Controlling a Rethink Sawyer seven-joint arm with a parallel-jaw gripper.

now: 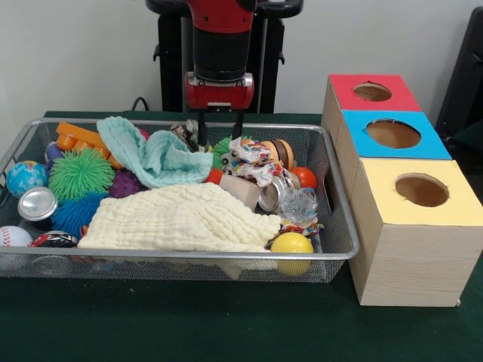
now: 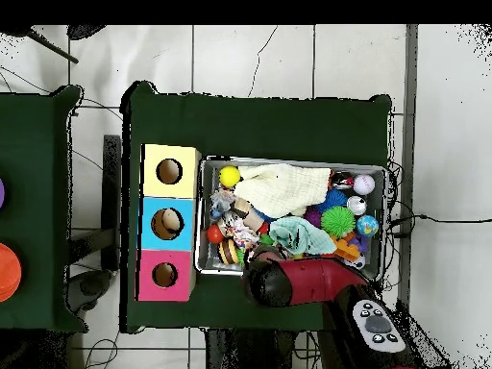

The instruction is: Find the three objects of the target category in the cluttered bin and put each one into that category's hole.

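Sitting in the wire bin [image 1: 338, 253], mixed with cloths, balls and cans; cannot tell which toys are the target kind. Lying nearest the gripper [image 1: 220, 128]: a crumpled bit just below and slightly left of its tips, by the teal cloth [image 1: 155, 154]. Fingers apart, holding nothing. Counting: two cloths, four spiky balls, three box holes — red [image 1: 372, 91], blue [image 1: 393, 133], yellow [image 1: 421, 189].
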